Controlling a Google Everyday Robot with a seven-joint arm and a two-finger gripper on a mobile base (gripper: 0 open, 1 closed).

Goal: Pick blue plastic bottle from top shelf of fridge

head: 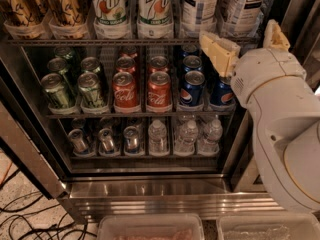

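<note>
Two tall bottles with pale blue-and-white checked labels stand at the right of the top shelf (100,42), one (200,9) left of the other (246,6); their caps are out of view. My gripper (239,31) is open in front of the base of the right bottle. Its cream fingers (220,51) stand either side of that bottle, and whether they touch it cannot be told. The white arm (280,114) comes in from the lower right. The fridge (150,189) is open, with its steel sill at the bottom.
Two 7up bottles (135,9) and brown bottles (45,6) stand left on the top shelf. The middle rack holds green, Coca-Cola (142,89) and Pepsi (192,86) cans. The bottom rack holds cans and small water bottles (185,136). Cables (30,219) lie on the floor and clear bins (150,229) stand below.
</note>
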